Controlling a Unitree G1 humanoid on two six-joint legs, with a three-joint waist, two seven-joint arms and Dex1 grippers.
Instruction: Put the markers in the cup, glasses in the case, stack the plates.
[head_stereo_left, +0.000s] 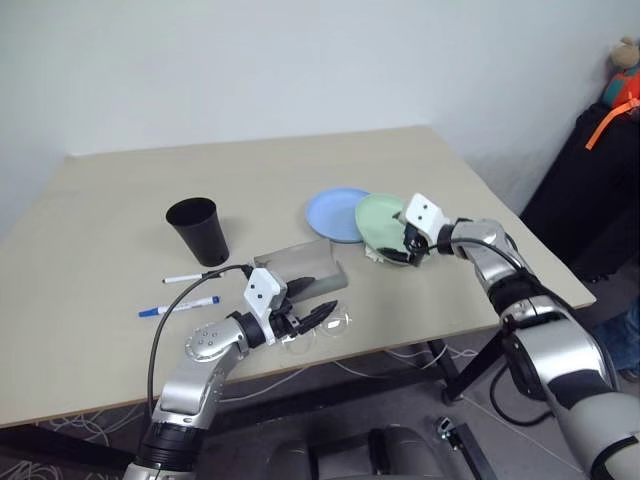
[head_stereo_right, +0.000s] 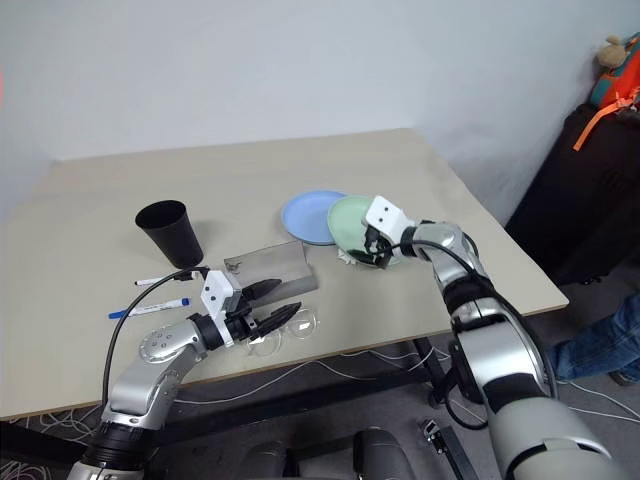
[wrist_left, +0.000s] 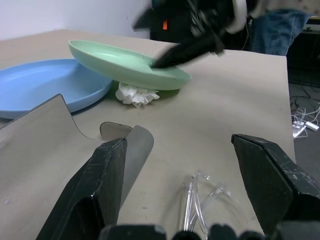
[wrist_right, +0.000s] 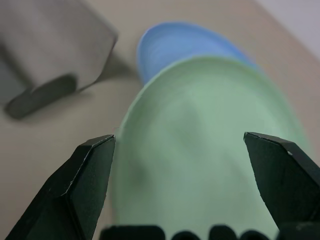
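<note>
Now the counter (head_stereo_left: 120, 340) is carrying everything. The right arm is reaching forward toward the counter's right edge, its claw (head_stereo_left: 408, 247) angled down and spread wide over the mint green plate (head_stereo_left: 380, 218), gripping nothing. The left arm is bending low along the near edge, its claw (head_stereo_left: 312, 312) lying level, pointing toward the right edge with fingers wide apart and empty, just above the glasses (head_stereo_left: 322, 328), which are lying folded on the counter by the near edge.

The mint green plate is sitting tilted, one side overlapping the rim of the light blue plate (head_stereo_left: 332, 212) and its underside propped on a crumpled white tissue (wrist_left: 136, 94); nothing is lying in either plate. The grey case (head_stereo_left: 305, 268) is sitting open near the middle of the near edge, its lid standing up; I cannot tell what its inside is holding. The black cup (head_stereo_left: 199, 231) is standing upright toward the left, away from the edges. Nearer the near edge, the black-capped marker (head_stereo_left: 185, 278) and the blue-capped marker (head_stereo_left: 180, 306) are lying flat on the counter beside it.
</note>
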